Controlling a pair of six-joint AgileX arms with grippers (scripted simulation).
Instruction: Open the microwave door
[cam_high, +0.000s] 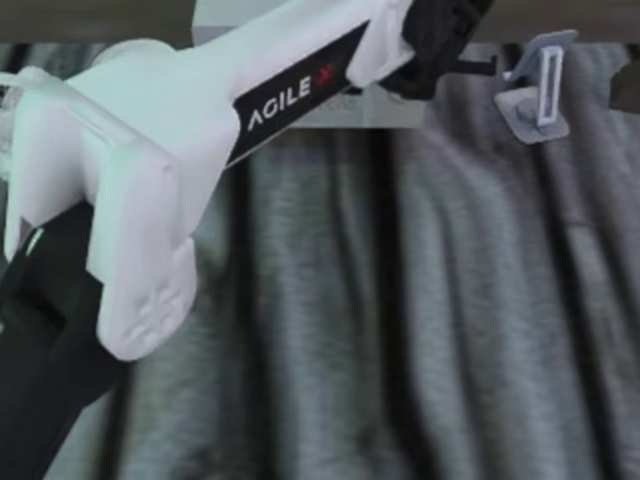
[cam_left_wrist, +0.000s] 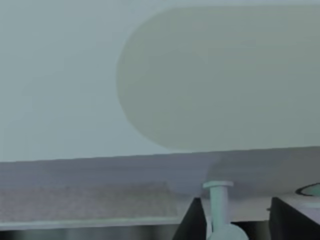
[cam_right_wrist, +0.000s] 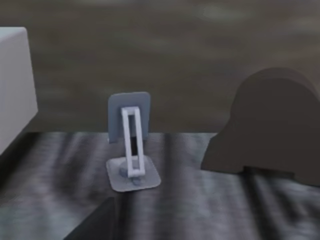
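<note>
1. Reaching across the table with my left arm (cam_high: 200, 110) from the top view's left toward the far edge; it hides most of what sits there.
2. Left gripper (cam_high: 440, 40) is at the far edge, right of centre, right against the microwave (cam_high: 360, 108). Only a pale strip of the box shows under the arm from above.
3. Left wrist view is filled by a pale flat surface with a rounded, slightly darker patch (cam_left_wrist: 225, 75). I can't say whether that's the microwave door or a side wall. A speckled strip (cam_left_wrist: 85, 202) sits below it, maybe the mesh window, not certain.
4. A thin pale post with a flat cap (cam_left_wrist: 218, 200) stands between two dark blocks, which I take for my fingers (cam_left_wrist: 295, 217), in that view. Could be a handle or knob; can't tell. Can't tell either whether the left jaws are clamped or released.
5. Judgement: the wrist is this close because I need a hold on the door edge or handle before swinging it. No sign the door is open yet.
6. Right arm is parked; only a dark fingertip of its gripper is visible, at the bottom of its wrist view. Its wrist camera shows the microwave's corner (cam_right_wrist: 15, 85), a small grey stand (cam_right_wrist: 132, 145) on the dark cloth (cam_right_wrist: 210, 200), and a dark domed object (cam_right_wrist: 270, 125) nearby.
7. Stand (cam_high: 538, 90) sits just right of the left gripper, so it risks a knock during the swing.
</note>
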